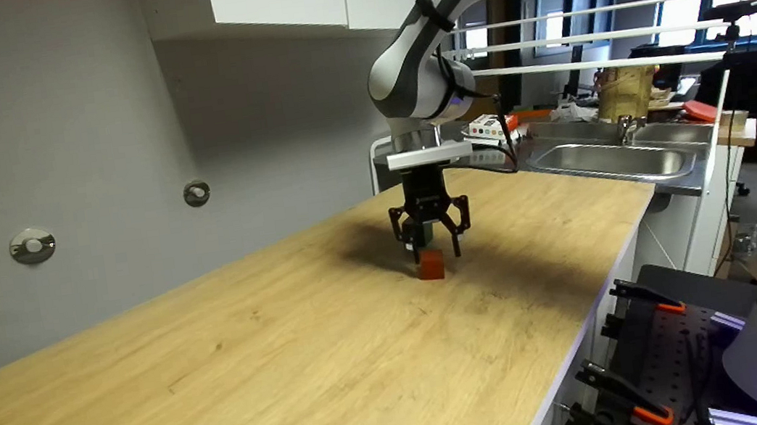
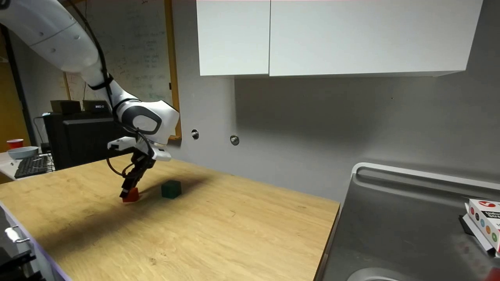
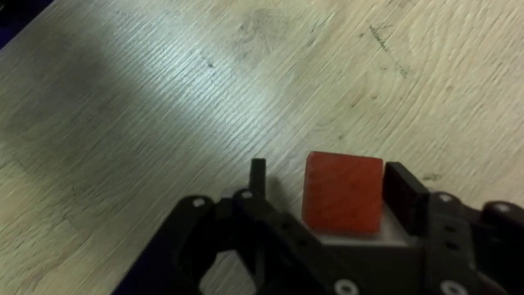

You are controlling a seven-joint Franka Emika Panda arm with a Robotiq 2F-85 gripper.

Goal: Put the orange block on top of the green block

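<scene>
Two blocks: in an exterior view, left of centre, the orange block (image 2: 132,195) and, to its right, the green block (image 2: 171,189), near each other with a strip of bare wood between.
Table (image 2: 234,226): pale wood, bearing both blocks, soft shadow across it.
Gripper (image 1: 437,254): fingers spread, tips pointing down; in the wrist view the orange block sits between them, lower right of centre, with a gap to the finger on its left.
Finger (image 3: 403,196) at lower right of the wrist view: against the orange block's side or just beside it; I cannot tell which.
Green block behind: partly hidden by the gripper in an exterior view, right of centre.
Arm (image 2: 84,62): white and grey, entering from the upper left of the frame.
Cupboards (image 2: 336,37): white, upper right.
Right edge: a box (image 2: 484,224) with coloured dots on its side.
Left edge: a red cup (image 2: 15,143), a bowl (image 2: 22,152) and a keyboard (image 2: 32,166).
</scene>
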